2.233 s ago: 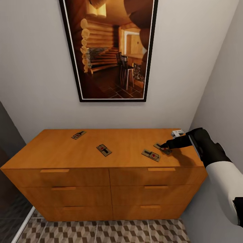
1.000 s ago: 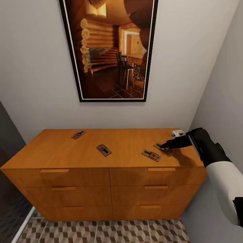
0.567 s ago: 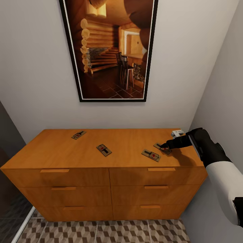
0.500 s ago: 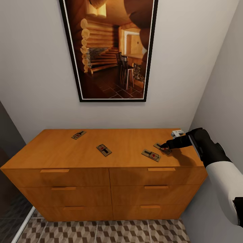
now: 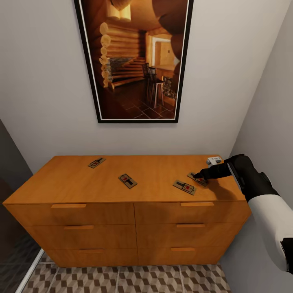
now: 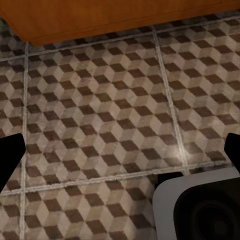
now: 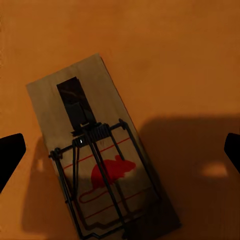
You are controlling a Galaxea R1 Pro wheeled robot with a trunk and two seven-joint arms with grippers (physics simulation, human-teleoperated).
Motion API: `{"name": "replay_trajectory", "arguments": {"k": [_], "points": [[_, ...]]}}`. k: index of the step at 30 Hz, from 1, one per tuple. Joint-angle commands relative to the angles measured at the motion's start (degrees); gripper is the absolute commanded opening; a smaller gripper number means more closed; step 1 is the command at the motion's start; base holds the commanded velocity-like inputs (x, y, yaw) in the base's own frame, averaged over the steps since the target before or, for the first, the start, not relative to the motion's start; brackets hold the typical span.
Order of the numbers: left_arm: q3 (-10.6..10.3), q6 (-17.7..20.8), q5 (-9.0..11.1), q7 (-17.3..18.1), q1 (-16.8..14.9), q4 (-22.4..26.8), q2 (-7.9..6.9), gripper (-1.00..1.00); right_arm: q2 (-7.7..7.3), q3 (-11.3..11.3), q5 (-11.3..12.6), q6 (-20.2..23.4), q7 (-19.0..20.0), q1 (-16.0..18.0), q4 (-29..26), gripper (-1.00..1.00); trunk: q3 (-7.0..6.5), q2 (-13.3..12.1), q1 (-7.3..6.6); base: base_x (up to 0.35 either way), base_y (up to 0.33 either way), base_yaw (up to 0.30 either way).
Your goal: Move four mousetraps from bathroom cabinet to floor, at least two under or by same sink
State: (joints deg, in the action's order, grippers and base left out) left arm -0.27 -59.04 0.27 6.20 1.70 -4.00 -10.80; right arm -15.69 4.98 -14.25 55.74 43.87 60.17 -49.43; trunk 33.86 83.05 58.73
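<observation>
Four mousetraps lie on the flat top of the orange-brown cabinet (image 5: 73, 183): one at the back left (image 5: 96, 162), one near the middle (image 5: 127, 180), one at the front right (image 5: 184, 187) and the rightmost mousetrap (image 5: 201, 180). My right gripper (image 5: 198, 176) hovers right over that last trap, open. In the right wrist view the trap (image 7: 100, 160) lies between the wide-apart fingertips (image 7: 10, 155), untouched. My left gripper (image 6: 120, 150) hangs open over the cube-patterned bathroom floor (image 6: 100, 115), holding nothing.
A small white box (image 5: 214, 160) sits at the cabinet's back right corner. A large framed picture (image 5: 134, 61) hangs on the wall behind. A grey wall (image 5: 268, 122) closes in on the right. The robot's base (image 6: 200, 205) shows over the tiles near the cabinet's foot (image 6: 100, 20).
The head camera has shifted slightly, so the whole picture sits a little to the right. The right gripper has shifted slightly left with the body; the mousetraps have not moved.
</observation>
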Motion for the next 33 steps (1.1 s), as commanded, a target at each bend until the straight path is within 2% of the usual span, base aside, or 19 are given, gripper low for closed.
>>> {"name": "replay_trajectory", "arguments": {"k": [1, 14, 33], "points": [[0.01, -0.20, 0.08, 0.22, -0.03, -0.06, -0.01, 1.00, -0.04, 0.12, -0.60, 0.07, 0.52, 0.04, -0.06, 1.00, 0.04, 0.03, 0.00, 0.000, 0.009, 0.000], [0.01, -0.20, 0.08, 0.22, -0.03, -0.07, -0.01, 1.00, -0.04, 0.12, -0.60, 0.07, 0.52, 0.04, -0.06, 1.00, 0.04, 0.03, 0.00, 0.000, 0.111, 0.000], [0.01, -0.20, 0.08, 0.22, -0.03, -0.06, -0.01, 1.00, -0.20, 0.04, -0.60, 0.07, 0.52, 0.04, 0.11, 1.00, 0.04, 0.03, 0.00, 0.000, 0.011, 0.000]]}}
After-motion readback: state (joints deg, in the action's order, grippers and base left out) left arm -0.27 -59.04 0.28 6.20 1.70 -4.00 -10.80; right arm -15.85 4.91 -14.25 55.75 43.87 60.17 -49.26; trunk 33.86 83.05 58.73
